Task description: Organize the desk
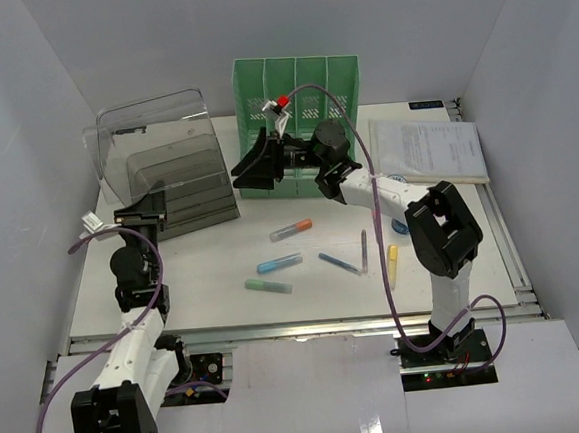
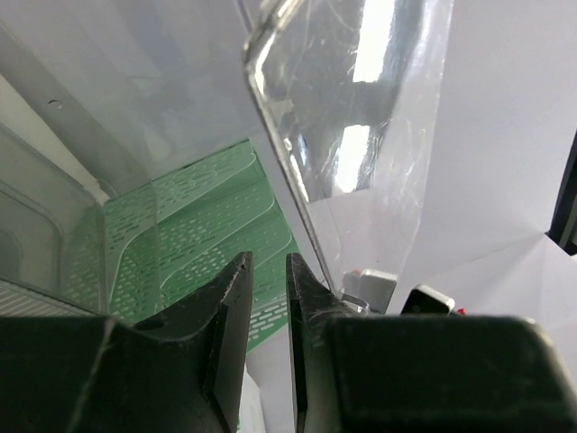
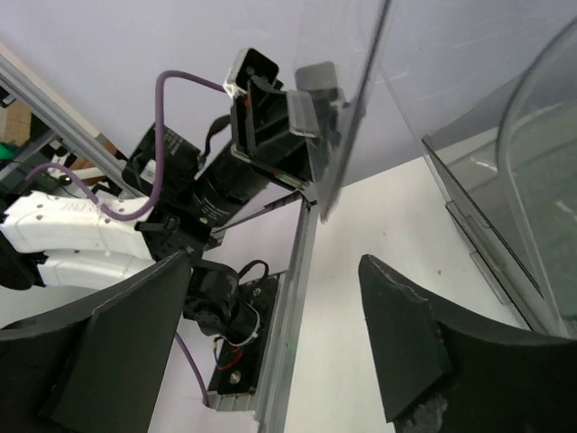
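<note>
Six pens and one green rack occupy the desk.

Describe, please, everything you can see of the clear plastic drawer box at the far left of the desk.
The clear plastic drawer box has a transparent shell with rounded corners and smoky grey drawers inside. It sits on the far-left part of the desk, left of the green file rack, and looks tipped back, with its drawer fronts sloping upward. The left gripper is at its near-left corner. One clear edge runs close beside the fingers, with nothing between them.
</note>
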`<action>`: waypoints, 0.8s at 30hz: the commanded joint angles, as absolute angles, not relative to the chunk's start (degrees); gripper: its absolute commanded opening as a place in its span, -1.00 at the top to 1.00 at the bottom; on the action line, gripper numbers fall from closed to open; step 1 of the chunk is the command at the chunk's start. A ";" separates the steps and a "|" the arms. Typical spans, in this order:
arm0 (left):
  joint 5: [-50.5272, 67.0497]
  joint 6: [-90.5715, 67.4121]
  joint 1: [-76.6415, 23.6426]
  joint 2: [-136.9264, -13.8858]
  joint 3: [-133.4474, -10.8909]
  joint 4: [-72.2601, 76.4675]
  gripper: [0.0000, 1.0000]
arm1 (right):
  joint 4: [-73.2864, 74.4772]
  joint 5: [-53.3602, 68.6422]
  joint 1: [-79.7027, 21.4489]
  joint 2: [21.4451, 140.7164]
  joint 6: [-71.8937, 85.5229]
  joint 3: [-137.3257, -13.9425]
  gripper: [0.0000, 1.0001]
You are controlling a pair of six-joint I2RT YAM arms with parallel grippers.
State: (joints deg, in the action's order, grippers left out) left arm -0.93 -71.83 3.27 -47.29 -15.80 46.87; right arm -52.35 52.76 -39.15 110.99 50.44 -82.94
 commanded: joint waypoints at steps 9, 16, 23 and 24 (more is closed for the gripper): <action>2.81 -67.60 3.76 -44.74 -22.92 45.37 0.36 | -4.50 45.51 -25.84 89.50 6.66 -70.87 -0.91; 2.73 -66.98 4.14 -44.30 -24.89 40.32 0.35 | 18.83 4.01 -22.31 73.41 -7.55 -62.03 -0.80; 3.52 -67.59 4.49 -45.71 -26.64 39.28 0.35 | 25.49 -12.84 -13.44 70.14 -7.12 -55.29 -0.80; 3.70 -67.71 4.61 -46.02 -27.01 39.04 0.35 | 25.67 -14.02 -13.01 70.33 -7.24 -54.91 -0.80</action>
State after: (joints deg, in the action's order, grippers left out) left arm 2.56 -67.99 4.03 -45.65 -23.46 39.36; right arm 17.23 1.40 -15.61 69.88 -4.47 -58.37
